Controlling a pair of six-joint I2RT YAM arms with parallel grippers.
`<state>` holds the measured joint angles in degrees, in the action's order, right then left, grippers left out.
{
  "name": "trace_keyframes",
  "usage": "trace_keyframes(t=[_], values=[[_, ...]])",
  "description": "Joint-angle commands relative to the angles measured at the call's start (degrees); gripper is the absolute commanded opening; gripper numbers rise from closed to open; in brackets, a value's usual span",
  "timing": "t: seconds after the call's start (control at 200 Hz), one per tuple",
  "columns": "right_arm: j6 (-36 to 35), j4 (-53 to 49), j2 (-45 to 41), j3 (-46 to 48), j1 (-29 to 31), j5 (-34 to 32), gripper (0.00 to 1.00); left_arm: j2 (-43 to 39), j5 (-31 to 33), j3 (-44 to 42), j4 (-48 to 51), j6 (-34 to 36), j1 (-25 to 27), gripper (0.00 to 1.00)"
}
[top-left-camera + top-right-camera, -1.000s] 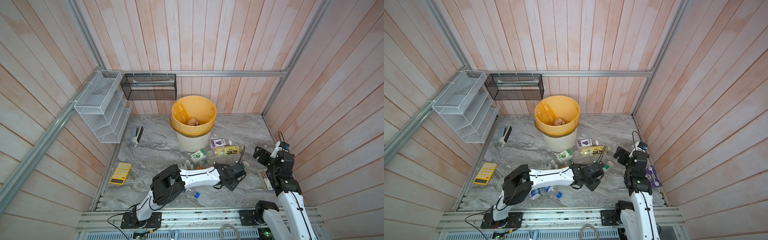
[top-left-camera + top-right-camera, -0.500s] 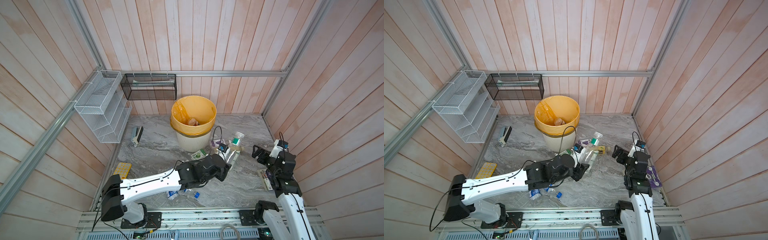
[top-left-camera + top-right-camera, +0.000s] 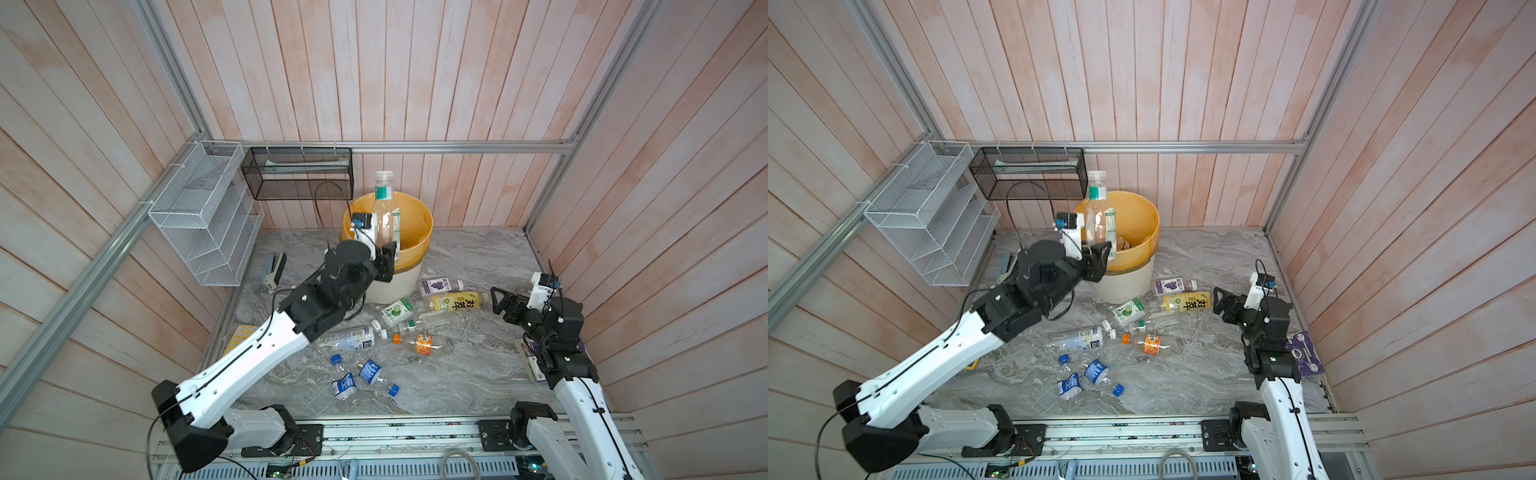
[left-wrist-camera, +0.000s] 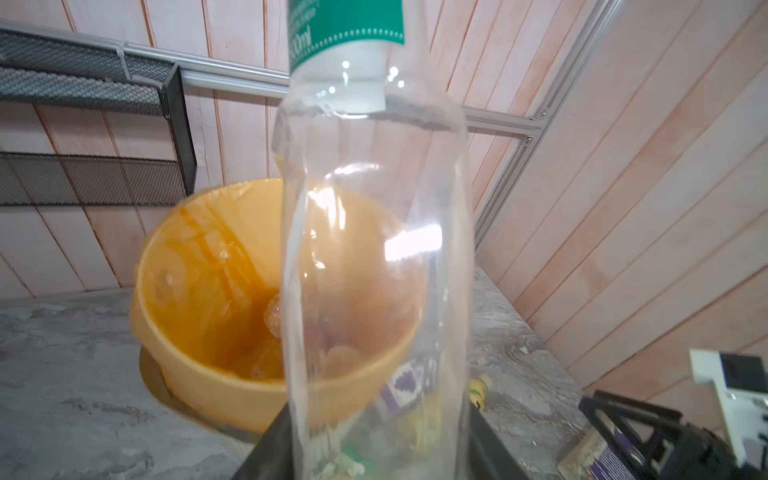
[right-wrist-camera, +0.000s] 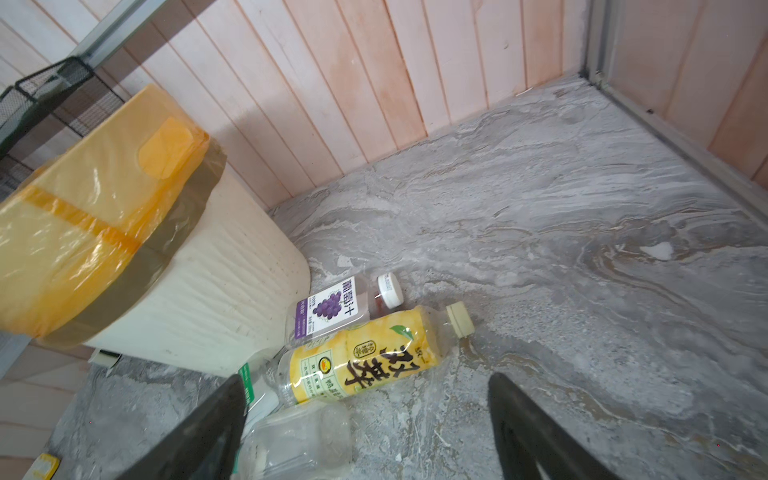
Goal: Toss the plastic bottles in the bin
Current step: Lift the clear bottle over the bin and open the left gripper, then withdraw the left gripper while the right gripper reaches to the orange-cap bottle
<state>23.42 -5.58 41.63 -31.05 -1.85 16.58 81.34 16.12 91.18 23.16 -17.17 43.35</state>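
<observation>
While near bin, bottle in left end effector

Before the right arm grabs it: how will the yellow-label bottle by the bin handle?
The yellow-label bottle lies on its side, so a nudge probably rolls it. It looks empty: likely light, walls may dent. Glossy label might slip.

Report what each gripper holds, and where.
Left gripper grips the clear plastic bottle with green neck label by its lower body; right gripper, open, holds nothing.

A clear, green-banded bottle is upright over the yellow-lined cream bin. Other bottles lie scattered just beside it.
</observation>
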Motion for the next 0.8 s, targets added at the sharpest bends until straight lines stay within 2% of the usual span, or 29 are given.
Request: trace_keyframes(t=[0.0,0.05,0.1,0.155,0.185,0.195,0.205,0.375,0.565,0.795], values=[[0.05,0.23,1.24,-2.20,2.00,0.60,0.91,10.59,-12.47,13.44,11.49,2.65,-3.66,0.54],[-0.21,-0.85,1.08,-2.59,2.09,-0.03,0.91,13.22,-13.44,16.60,13.08,3.04,-3.71,0.58],[-0.71,-1.72,0.39,-2.74,2.11,-1.23,0.92,14.16,-13.23,16.84,12.97,3.03,-3.80,0.72],[-1.21,-2.46,-0.38,-2.86,2.04,-2.43,0.94,13.84,-11.55,16.31,12.71,3.02,-3.85,0.80],[-1.43,-2.82,-0.70,-2.88,2.05,-2.86,0.95,13.28,-10.16,15.64,12.21,2.84,-3.80,0.91],[-1.40,-2.89,-0.74,-2.88,2.10,-3.04,0.95,12.89,-9.73,15.33,11.96,2.69,-3.85,0.98],[-1.48,-2.99,-0.75,-2.88,2.08,-3.17,0.95,12.57,-9.25,15.04,11.70,2.58,-3.81,1.00],[-1.53,-3.91,1.52,-3.46,2.10,-3.35,0.95,4.62,-3.34,6.75,5.67,3.14,-3.37,1.00],[-1.23,-3.54,4.60,-3.49,2.04,-4.44,0.95,-2.49,1.34,-2.51,3.57,4.14,-2.58,1.00],[2.06,-2.24,11.03,-3.62,3.02,-1.88,0.96,-12.08,6.45,-16.85,-0.55,3.01,-2.64,0.99]])
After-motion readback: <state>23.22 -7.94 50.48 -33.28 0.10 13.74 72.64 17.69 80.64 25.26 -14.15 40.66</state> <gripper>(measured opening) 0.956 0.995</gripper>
